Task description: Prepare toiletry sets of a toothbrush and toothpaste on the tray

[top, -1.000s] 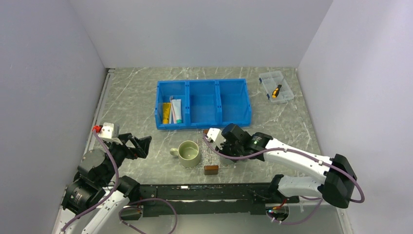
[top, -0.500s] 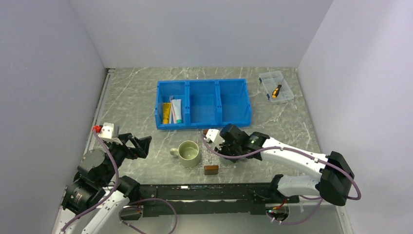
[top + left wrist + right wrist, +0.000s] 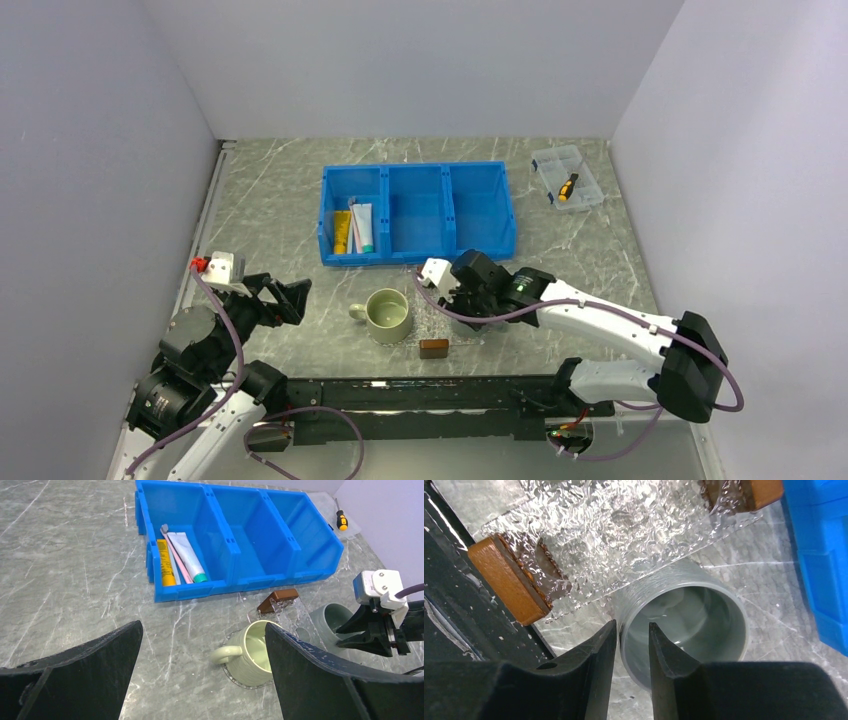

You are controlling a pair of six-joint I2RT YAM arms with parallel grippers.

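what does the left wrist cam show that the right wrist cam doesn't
Only the left wrist view: the toothpaste lying in the left compartment of the blue bin, the green mug, the screwdriver and the open left gripper. Only the right wrist view: both brown handles of the tray. Both: the right gripper at the rim of the grey cup, the tray, grey cup and blue bin.

My right fingers point(image 3: 596, 665) straddle the wall of the grey cup point(image 3: 704, 630), which stands just beside the tray point(image 3: 624, 540). The green mug point(image 3: 250, 652) crowds the tray's other side; the blue bin point(image 3: 260, 582) blocks beyond. Before my left fingers point(image 3: 90, 665) lies open counter point(image 3: 75, 580).
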